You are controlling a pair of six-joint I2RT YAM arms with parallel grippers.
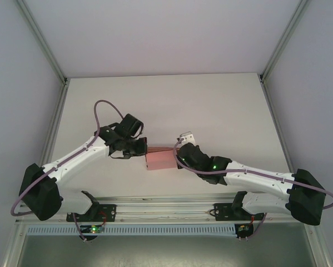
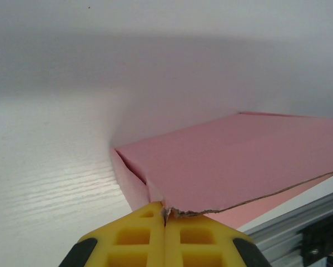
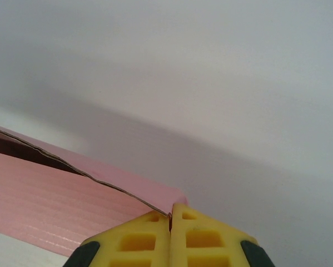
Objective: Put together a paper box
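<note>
Now the left claw (image 2: pixel 165 216) and right claw (image 3: pixel 170 216) each pinch a thin corner of the small pink card box (image 1: pixel 160 158) on the smooth white tabletop (image 1: pixel 166 100).

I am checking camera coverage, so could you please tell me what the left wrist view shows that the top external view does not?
Left wrist: the left tool, its yellow fingertips shut on a ragged corner of card. Top external: the right tool at the box's opposite end. Both: the pink paper box on the white table.
</note>
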